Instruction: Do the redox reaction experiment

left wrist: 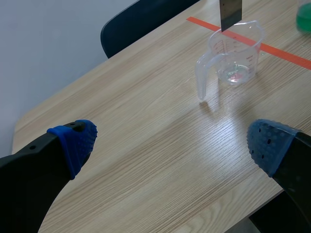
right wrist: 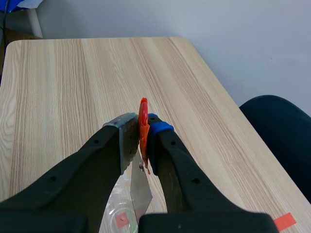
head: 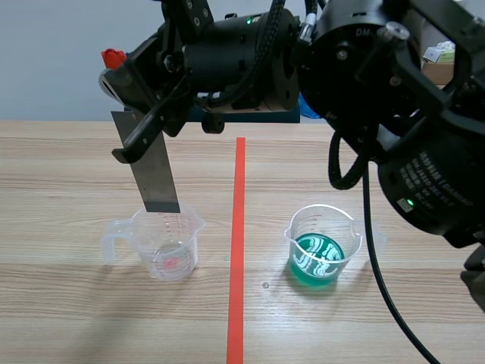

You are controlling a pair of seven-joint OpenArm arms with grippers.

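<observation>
While the right arm (head: 424, 174) stands raised across the far side of the wooden table (head: 68, 318), its gripper (head: 136, 129) hangs past the orange-red tape line (head: 239, 250). Fingers clamped tight on a red piece that carries a grey metal strip (head: 155, 174). From the wrist view, the red piece is pinched flat between the two pads.

Left gripper (left wrist: 171, 143): wide open, blue pads far apart, nothing between them, bare tabletop under it. Dark chair (left wrist: 141, 22) past the table edge ahead of it.

Green beaker (head: 322, 246): clear plastic, green liquid in the bottom, standing on the table well to the side of the right gripper, across the tape line from it.

Empty beaker (head: 163, 243): clear, handled, directly below the right gripper and well ahead of the left one. A small red patch shows at its bottom.

Strip hangs upright below the right fingers, lower edge at the empty beaker's mouth. Cannot tell whether it dips inside.

Small red piece (head: 114, 57) sits at the strip's upper end, between the fingertips.
</observation>
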